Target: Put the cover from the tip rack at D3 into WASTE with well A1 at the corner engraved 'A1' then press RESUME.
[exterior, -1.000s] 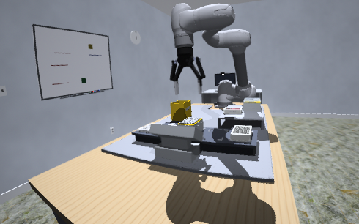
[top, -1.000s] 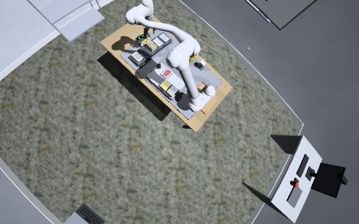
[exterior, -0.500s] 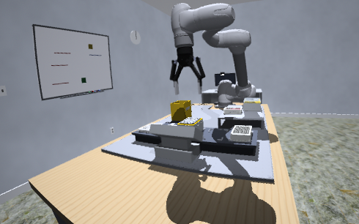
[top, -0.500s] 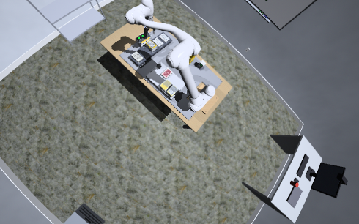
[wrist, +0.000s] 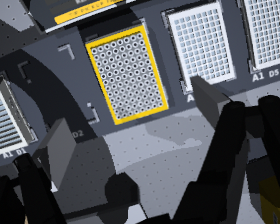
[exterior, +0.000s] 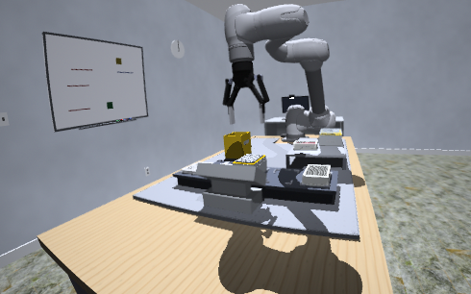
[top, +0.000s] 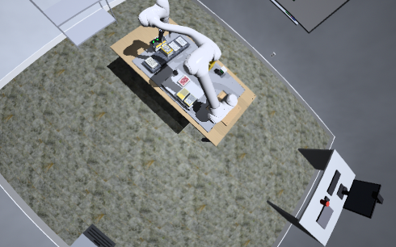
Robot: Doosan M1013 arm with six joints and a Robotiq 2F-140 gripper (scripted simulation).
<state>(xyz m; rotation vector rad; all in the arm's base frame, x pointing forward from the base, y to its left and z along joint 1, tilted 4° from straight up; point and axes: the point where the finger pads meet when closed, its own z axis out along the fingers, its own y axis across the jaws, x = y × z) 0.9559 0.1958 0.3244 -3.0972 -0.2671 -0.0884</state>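
The tip rack [wrist: 127,72] with a yellow rim sits on the dark deck; its grid of tip holes shows and no cover lies on it. It also shows in the exterior and top views [exterior: 249,159] [top: 166,49]. The yellow waste bin [exterior: 236,144] stands upright just behind the rack; its inside is hidden. My gripper [exterior: 245,114] hangs high above the rack and bin, open and empty. In the wrist view its dark fingers fill the lower part of the frame. I cannot tell whether the rack lies fully flat.
Two open well plates [wrist: 203,38] [wrist: 271,19] sit to the right of the rack and a reservoir [wrist: 7,119] to its left. A shelf [exterior: 319,147] with labware stands near the arm's base.
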